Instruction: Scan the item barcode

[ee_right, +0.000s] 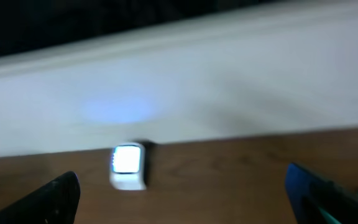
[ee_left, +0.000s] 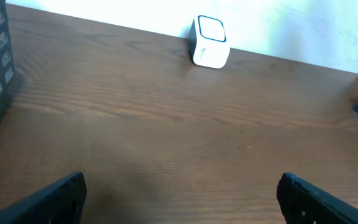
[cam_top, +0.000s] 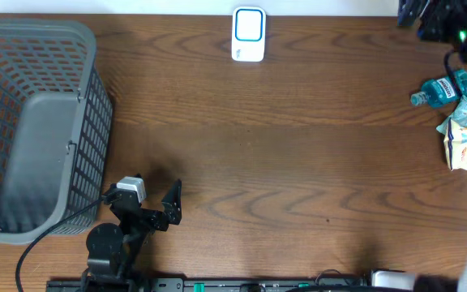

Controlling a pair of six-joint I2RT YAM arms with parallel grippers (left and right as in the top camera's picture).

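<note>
From my end both are spread wide: left gripper (ee_left: 182, 190) sits low by the basket (cam_top: 94, 122), right gripper (ee_right: 182, 196) faces the scanner (cam_top: 248, 34). The blue bottle (cam_top: 440, 89) lies at the table's right edge, beside a snack bag (cam_top: 463, 142).

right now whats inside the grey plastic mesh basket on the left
In the grey plastic mesh basket only its bare floor shows, no item. Its left side runs out of frame, so that part cannot be checked.

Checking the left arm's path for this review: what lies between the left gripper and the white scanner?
Nothing. Only bare wooden table runs between the left gripper and the scanner, as both the overhead and left wrist views show.
</note>
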